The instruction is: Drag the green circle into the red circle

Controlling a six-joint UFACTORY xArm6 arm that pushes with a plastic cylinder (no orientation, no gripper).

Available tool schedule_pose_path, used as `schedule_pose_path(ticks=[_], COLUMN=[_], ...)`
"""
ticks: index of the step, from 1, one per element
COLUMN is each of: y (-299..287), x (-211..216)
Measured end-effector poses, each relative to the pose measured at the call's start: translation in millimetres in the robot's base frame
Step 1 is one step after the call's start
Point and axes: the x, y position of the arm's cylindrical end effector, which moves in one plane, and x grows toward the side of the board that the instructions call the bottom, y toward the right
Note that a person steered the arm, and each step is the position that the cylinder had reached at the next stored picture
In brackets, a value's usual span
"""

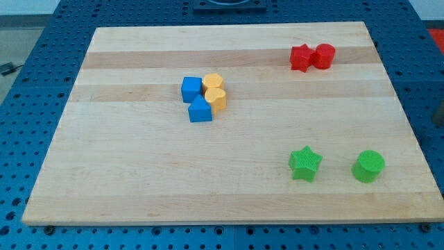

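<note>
A: Green circle (368,167)?
B: Upright cylinder, round, no facing. Counter (139,180), view's lower right, beside green star (305,163).
A: Red circle (325,55)?
B: View's top right, touching red star (301,57).
A: My tip?
B: Partly in view, at the right edge; state unknown.

My tip is partly in view at the right edge; the yellow blocks' (215,92) shapes are unclear.

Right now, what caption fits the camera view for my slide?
Green circle waits beside green star, far below red circle touching red star; my tip is partly in view at the right edge.
</note>
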Motion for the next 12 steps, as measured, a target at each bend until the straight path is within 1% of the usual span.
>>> schedule_pose_path(ticks=[1, 2, 3, 4, 5, 6, 7, 8, 9, 11, 12], y=[-11.6, -67.3, -129.3, -146.2, -147.9, -155.9, -151.9, -166.5, -203.8, -202.7, -195.9], x=[68.0, 92.3, 83.7, 43.0, -7.4, -41.3, -13.0, 14.0, 6.8, -68.1, -86.4])
